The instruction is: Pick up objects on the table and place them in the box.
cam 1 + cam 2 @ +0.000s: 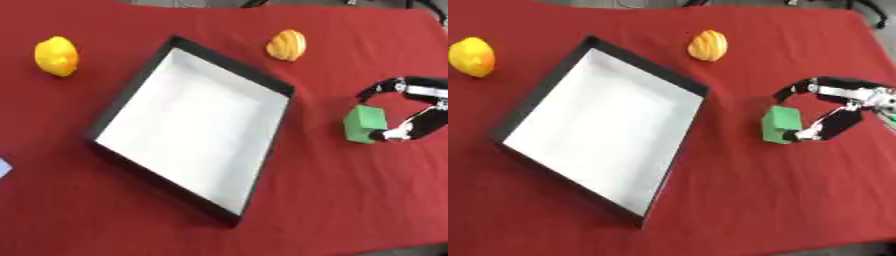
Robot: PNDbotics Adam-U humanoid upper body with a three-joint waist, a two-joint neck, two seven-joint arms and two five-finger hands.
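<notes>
Right hand (846,107) enters from the right edge, fingers (798,90) and thumb curved in an arc around the green block (781,124). Upper fingers arch over the block's far side, tips near its top corner; the lower digit, with a black tip, meets the block's near right corner. The span between them stays wide, open about the block rather than fully curled. Whether the upper fingertips actually touch the block cannot be told.

Green block sits on the red tablecloth (754,200), right of the box, apart from it.

Box (128,94): shallow, black walls, white floor, set askew like a diamond at centre-left. Nothing inside it.

Orange ridged object (287,45), shell-like in shape, lies beyond the box's far right corner, near it but not touching, well apart from the hand.

Yellow lemon-like object (56,55) lies far left, apart from the box's left wall.

A pale blue sliver (3,167) shows at the left edge in the left eye view; cannot make it out.
</notes>
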